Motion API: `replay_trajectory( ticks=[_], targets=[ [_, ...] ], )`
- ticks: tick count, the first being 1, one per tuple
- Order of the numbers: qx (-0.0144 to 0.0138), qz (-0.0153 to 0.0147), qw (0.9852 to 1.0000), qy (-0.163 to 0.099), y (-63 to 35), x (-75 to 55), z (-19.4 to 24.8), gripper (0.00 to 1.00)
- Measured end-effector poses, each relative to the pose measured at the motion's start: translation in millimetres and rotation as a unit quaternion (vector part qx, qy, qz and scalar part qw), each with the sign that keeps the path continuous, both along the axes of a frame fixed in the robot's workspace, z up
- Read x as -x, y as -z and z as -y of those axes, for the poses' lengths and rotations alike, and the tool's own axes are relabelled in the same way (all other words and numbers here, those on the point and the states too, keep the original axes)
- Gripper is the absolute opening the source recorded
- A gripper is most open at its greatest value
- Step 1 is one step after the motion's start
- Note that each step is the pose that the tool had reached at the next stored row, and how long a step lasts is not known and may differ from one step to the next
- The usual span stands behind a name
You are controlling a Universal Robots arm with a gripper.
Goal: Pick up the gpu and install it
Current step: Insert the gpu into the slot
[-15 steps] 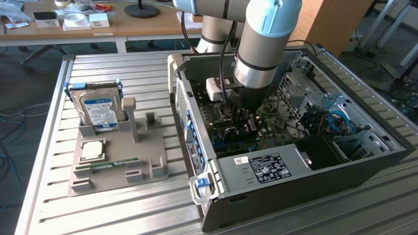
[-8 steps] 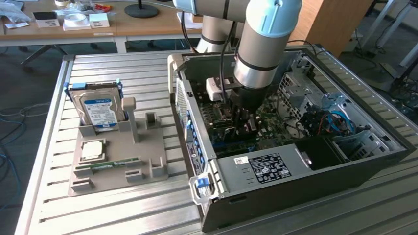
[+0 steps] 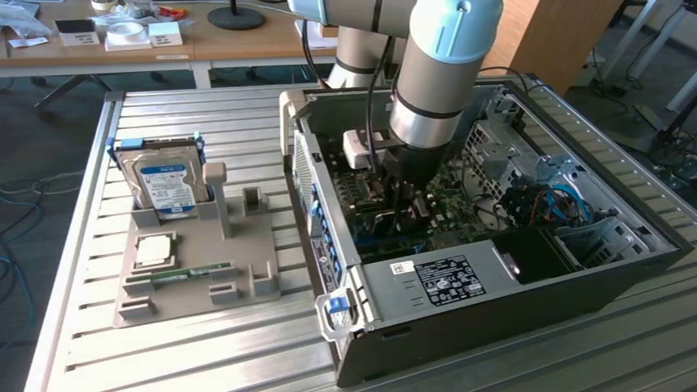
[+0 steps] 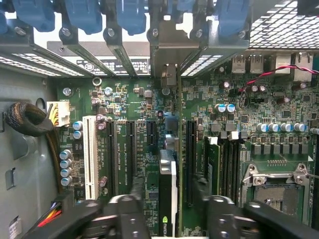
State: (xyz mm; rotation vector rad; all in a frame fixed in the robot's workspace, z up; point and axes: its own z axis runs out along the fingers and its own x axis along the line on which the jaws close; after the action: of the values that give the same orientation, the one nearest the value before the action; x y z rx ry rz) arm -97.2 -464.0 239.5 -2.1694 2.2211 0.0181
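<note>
1. We see the robot arm reaching down into the open computer case (image 3: 610,269), which lies on its side on the slatted metal table (image 3: 218,343).
2. In the wrist view, the gpu (image 4: 168,191) stands on edge on the green motherboard (image 4: 149,99), in line with one of the long dark expansion slots; its silver bracket end points toward the rear slot openings with the blue clips (image 4: 132,15).
3. The pincer (image 4: 169,216) sits directly over the gpu, one black finger (image 4: 130,214) on each side of the card's upper edge.
4. We see a gap between each finger and the card, so the pincer is spread apart and does not hold the card.
5. In the exterior view, the pincer (image 3: 401,189) is low inside the case, just above the motherboard.
6. On the exterior view's left, a grey holder tray (image 3: 196,269) rests on the table, well apart from the case. It carries an upright hard drive (image 3: 163,180) with a blue-white label, a processor chip (image 3: 153,249) and a narrow green memory stick (image 3: 179,276).
</note>
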Motion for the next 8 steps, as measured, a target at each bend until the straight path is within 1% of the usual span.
replay_trajectory(
  ticks=[1,2,3,4,8],
  targets=[
    [0.0,0.0,1.0,0.0,0.0,0.0,0.0,0.51],
    [0.0,0.0,1.0,0.0,0.0,0.0,0.0,0.57],
    [0.0,0.0,1.0,0.0,0.0,0.0,0.0,0.57],
    [0.0,0.0,1.0,0.0,0.0,0.0,0.0,0.64],
    [0.0,0.0,1.0,0.0,0.0,0.0,0.0,0.64]
  ],
)
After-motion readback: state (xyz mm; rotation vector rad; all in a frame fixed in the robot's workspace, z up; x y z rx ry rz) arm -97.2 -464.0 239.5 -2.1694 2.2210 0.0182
